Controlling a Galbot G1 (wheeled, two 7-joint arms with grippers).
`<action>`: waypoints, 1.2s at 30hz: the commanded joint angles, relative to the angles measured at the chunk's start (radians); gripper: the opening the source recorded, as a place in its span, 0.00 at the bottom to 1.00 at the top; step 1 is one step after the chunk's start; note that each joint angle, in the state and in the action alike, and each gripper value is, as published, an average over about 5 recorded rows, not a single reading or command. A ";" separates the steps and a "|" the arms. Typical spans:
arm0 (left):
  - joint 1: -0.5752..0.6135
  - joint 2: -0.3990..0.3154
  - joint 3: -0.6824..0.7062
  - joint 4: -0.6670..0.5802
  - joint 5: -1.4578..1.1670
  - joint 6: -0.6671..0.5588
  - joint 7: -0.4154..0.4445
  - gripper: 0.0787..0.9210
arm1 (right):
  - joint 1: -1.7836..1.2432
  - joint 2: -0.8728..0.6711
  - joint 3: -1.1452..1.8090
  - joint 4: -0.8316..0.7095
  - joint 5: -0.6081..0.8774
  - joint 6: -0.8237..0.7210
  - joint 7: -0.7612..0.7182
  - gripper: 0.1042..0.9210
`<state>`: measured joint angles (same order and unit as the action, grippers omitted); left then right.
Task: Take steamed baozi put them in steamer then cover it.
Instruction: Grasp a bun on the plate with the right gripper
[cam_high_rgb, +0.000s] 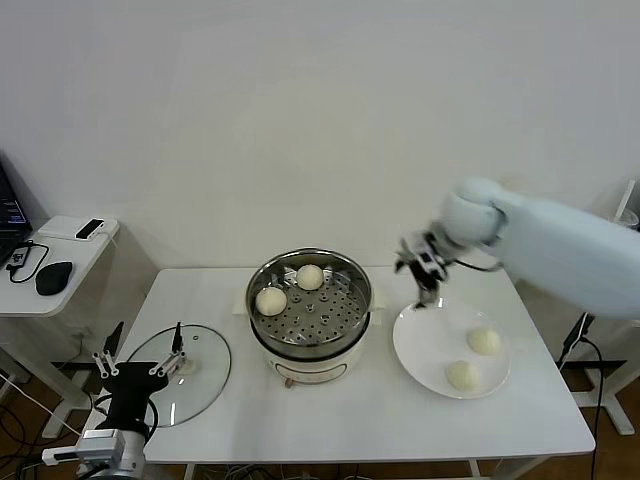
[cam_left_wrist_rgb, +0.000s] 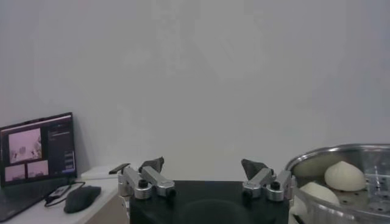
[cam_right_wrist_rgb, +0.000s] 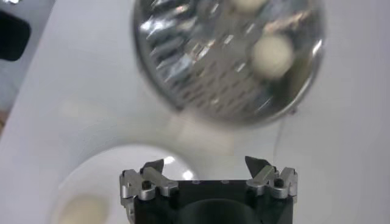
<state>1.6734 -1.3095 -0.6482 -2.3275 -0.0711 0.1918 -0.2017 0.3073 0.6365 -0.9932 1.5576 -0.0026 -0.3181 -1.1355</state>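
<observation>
A plain white wall backed the white rectangular table on which we worked. Our right gripper hung empty with its jaws spread wide, above the far rim of the flat white round plate. Two pale cream round steamed baozi lay on that plate, below and just beyond the open jaws; two more sat inside the shiny round steel steamer, off to the jaws' side.

We judged the buns light, soft and easily dented, with smooth skin that could slip. They were best taken across the widest part, with gentle closure.

Our left gripper was parked with its jaws likewise wide apart and holding nothing, directly over the round clear glass cover, which lay flat on the table. We judged it rigid, heavier and breakable, so the bar handle was the place to grasp.

The steamer rim stood near the right gripper's path. A black computer mouse rested on a side desk, well apart.
</observation>
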 joint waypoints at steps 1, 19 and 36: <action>0.000 -0.001 0.007 0.003 0.006 0.000 0.000 0.88 | -0.325 -0.244 0.188 0.107 -0.156 0.051 -0.008 0.88; -0.001 -0.015 0.023 0.032 0.033 0.000 -0.003 0.88 | -0.536 -0.157 0.322 -0.035 -0.250 0.068 0.010 0.88; -0.009 -0.013 0.024 0.048 0.033 0.000 -0.002 0.88 | -0.542 -0.036 0.328 -0.136 -0.235 0.058 0.037 0.86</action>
<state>1.6638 -1.3233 -0.6243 -2.2787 -0.0394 0.1915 -0.2036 -0.2072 0.5666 -0.6808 1.4573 -0.2330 -0.2593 -1.1033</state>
